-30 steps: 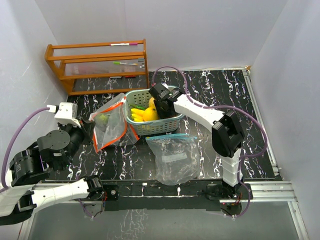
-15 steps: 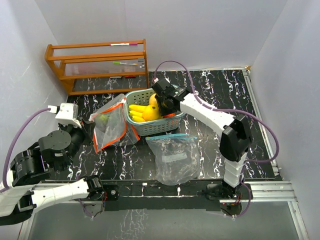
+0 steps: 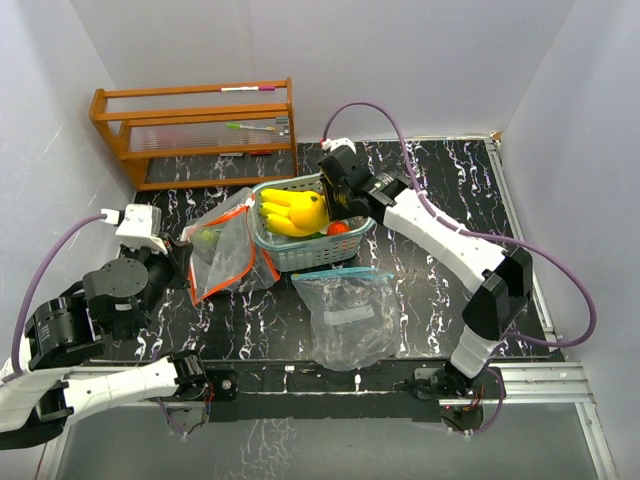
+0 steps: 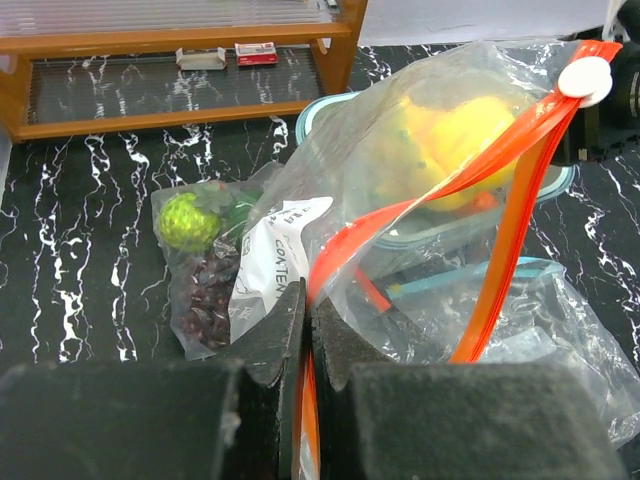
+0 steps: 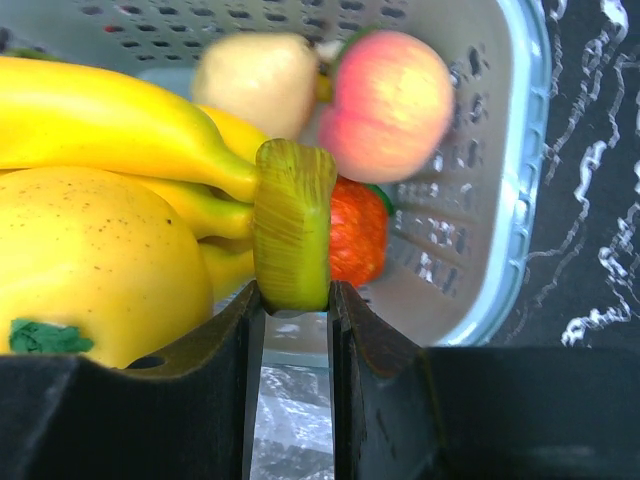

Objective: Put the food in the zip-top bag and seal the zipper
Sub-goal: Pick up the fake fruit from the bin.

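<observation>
Lying flat nearest the arm bases is a spare bag [image 3: 350, 318] with a blue zip, untouched. Just beyond it to the left, the left gripper [image 4: 307, 318] is pinched tight on the orange zip edge of the bag [image 3: 225, 250], holding its mouth up and tilted toward the basket. A lime fruit [image 4: 187, 220] and grapes [image 4: 205, 295] already rest at the bottom inside. Beside the bag on its right stands the basket [image 3: 300, 258]. Over it comes the change: a second ago the right gripper [image 5: 292, 295] was low among the fruit, and now it has risen almost straight up, bringing the bananas [image 3: 285, 210] up above the rim. That suggests the pick has worked and the carry to the bag is next. The jaws are narrow, clamped either side of the bunch's green stem [image 5: 293, 225], which stands upright between the fingertips while the bananas stretch away toward the bag side. A round yellow fruit [image 5: 90, 265] presses against the bunch; whether it is riding up too is unclear. A peach [image 5: 390, 105] and an orange-red fruit [image 5: 358, 232] lie below in the basket. Farthest back, a rack [image 3: 195, 135] stands against the wall.
</observation>
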Motion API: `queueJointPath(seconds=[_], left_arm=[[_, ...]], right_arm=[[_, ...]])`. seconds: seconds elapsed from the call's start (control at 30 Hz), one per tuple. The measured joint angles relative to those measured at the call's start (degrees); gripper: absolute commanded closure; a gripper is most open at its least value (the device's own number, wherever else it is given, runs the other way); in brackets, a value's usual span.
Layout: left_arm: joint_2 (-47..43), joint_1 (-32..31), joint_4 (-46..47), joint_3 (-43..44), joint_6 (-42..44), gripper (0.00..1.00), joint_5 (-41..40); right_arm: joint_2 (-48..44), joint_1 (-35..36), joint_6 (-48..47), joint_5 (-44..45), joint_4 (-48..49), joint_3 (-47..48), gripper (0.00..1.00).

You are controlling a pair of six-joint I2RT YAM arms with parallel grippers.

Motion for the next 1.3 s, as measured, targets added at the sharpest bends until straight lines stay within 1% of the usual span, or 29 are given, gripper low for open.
queueJointPath(seconds=[0.07, 0.13, 0.23, 0.27, 0.47, 0.53, 0.7, 0.8, 0.93, 1.03, 1.17, 1.3], left_arm=[[0.2, 0.0, 0.2, 0.0, 0.0, 1.00, 0.0], [0.4, 0.0, 0.4, 0.0, 0.2, 1.00, 0.0], [0.6, 0.0, 0.6, 0.0, 0.4, 1.00, 0.0], [0.7, 0.0, 0.9, 0.0, 0.5, 1.00, 0.0], [1.4, 0.0, 1.2, 0.0, 1.0, 1.00, 0.0], [1.4, 0.0, 1.3, 0.0, 1.2, 1.00, 0.0], [1.4, 0.0, 1.6, 0.0, 1.5, 1.00, 0.0], [1.6, 0.0, 1.7, 0.0, 1.9, 1.00, 0.0], [1.7, 0.0, 2.2, 0.0, 2.2, 1.00, 0.0], [1.7, 0.0, 2.4, 0.0, 2.3, 1.00, 0.0], [1.7, 0.0, 2.4, 0.0, 2.3, 1.00, 0.0], [1.7, 0.0, 2.4, 0.0, 2.3, 1.00, 0.0]], right_arm=[[-1.4, 0.0, 0.0, 2.1, 1.5, -3.2, 0.92], [-3.6, 0.0, 0.0, 4.7, 3.8, -8.4, 0.92], [-7.2, 0.0, 0.1, 7.3, 10.7, -17.5, 0.92], [-8.9, 0.0, 0.3, 7.6, 14.5, -21.2, 0.92], [-18.2, 1.1, 0.3, 10.5, 32.7, -36.6, 0.92], [-21.1, 1.5, -0.5, 11.5, 38.5, -40.4, 0.92], [-22.9, 2.7, -3.6, 13.7, 51.4, -43.5, 0.92], [-22.4, 3.5, -5.5, 15.0, 56.6, -44.3, 0.92], [-19.5, 3.8, -7.2, 16.9, 61.5, -44.4, 0.92], [-17.3, 4.2, -8.6, 18.8, 65.8, -46.3, 0.92], [-15.7, 6.3, -13.1, 23.2, 72.4, -50.8, 0.92], [-13.0, 9.3, -19.0, 26.3, 79.5, -52.3, 0.92]])
